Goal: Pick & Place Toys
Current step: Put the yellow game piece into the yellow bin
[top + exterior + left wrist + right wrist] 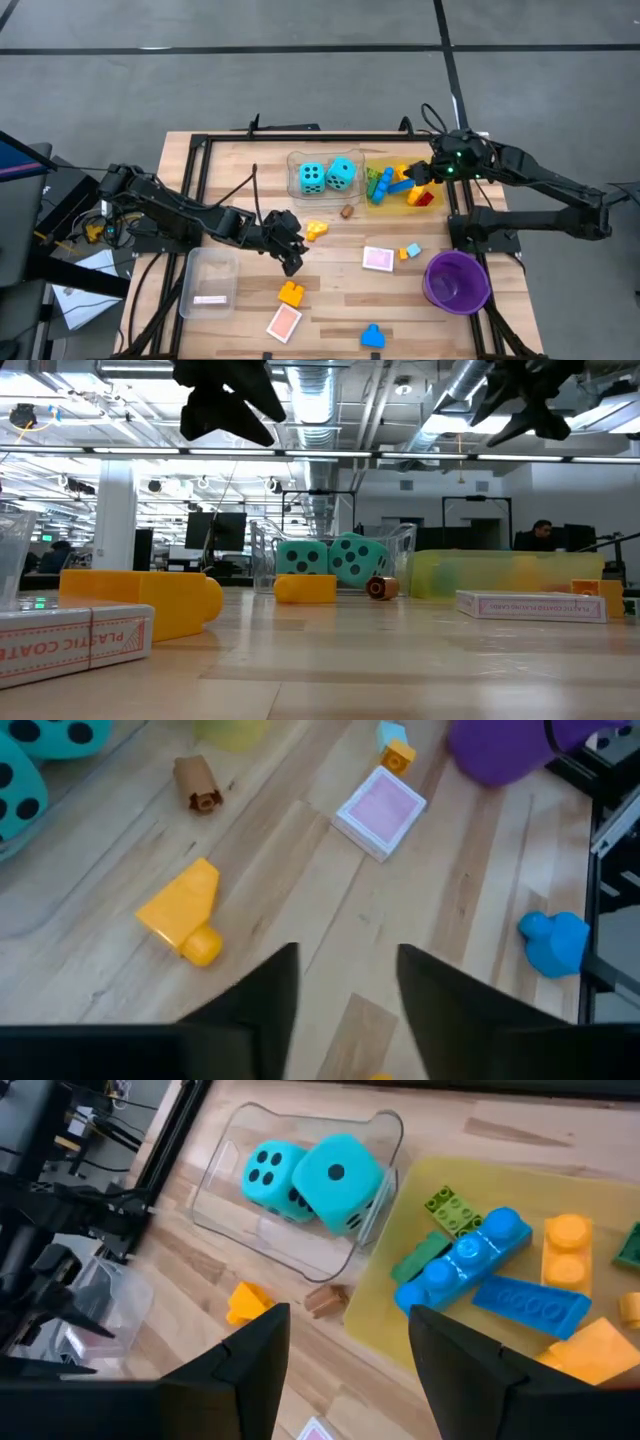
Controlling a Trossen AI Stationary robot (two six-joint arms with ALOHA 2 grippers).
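Note:
Two turquoise dice (326,176) sit in a clear tray (232,1217) at the far middle. Beside it a yellow tray (393,203) holds several coloured bricks (470,1260). Loose on the table lie a yellow brick (182,910), a pink tile (380,810), an orange tile (284,322), an orange brick (291,293) and a blue brick (553,940). My left gripper (345,960) hangs open above the table, just near of the yellow brick, with nothing between its fingers. My right gripper (348,1325) is open and raised over the yellow tray, also holding nothing.
A purple bowl (457,280) stands at the near right. A second clear tray (208,280) with a card in it lies at the near left. A small brown piece (347,211) and two tiny bricks (410,251) lie mid-table. A black frame (200,150) borders the table.

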